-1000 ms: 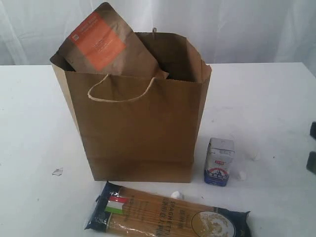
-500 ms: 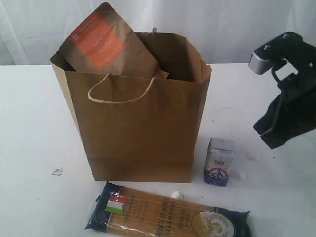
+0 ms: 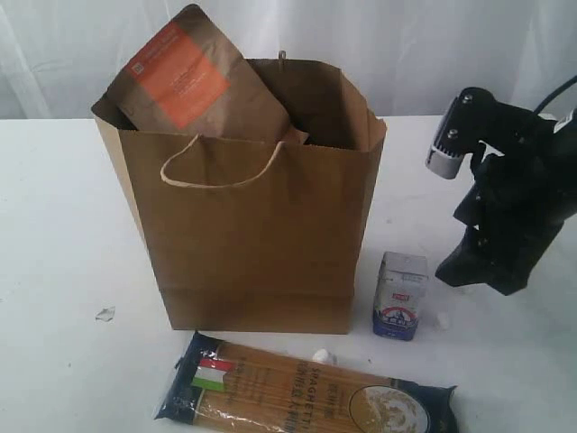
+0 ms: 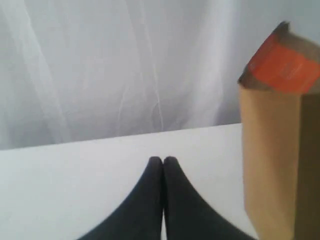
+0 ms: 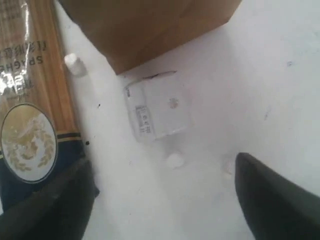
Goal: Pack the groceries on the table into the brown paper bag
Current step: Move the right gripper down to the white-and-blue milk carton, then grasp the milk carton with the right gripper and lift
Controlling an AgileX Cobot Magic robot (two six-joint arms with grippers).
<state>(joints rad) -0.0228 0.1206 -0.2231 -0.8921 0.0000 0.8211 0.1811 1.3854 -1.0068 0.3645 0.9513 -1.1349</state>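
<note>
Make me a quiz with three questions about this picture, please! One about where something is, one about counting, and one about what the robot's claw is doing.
1. Where is the small white-blue carton?
A. on the table, beside the brown paper bag
B. inside the bag
C. on the floor

2. How many groceries are on the table outside the bag?
A. one
B. two
C. four

3. What is the right gripper doing?
A. shut on the carton
B. shut and empty
C. open

Answers:
1. A, because the carton stands on the tabletop next to the bag's bottom corner.
2. B, because only the carton and the long spaghetti packet are out on the table.
3. C, because the right wrist view shows its jaws wide apart with nothing held between them.
</note>
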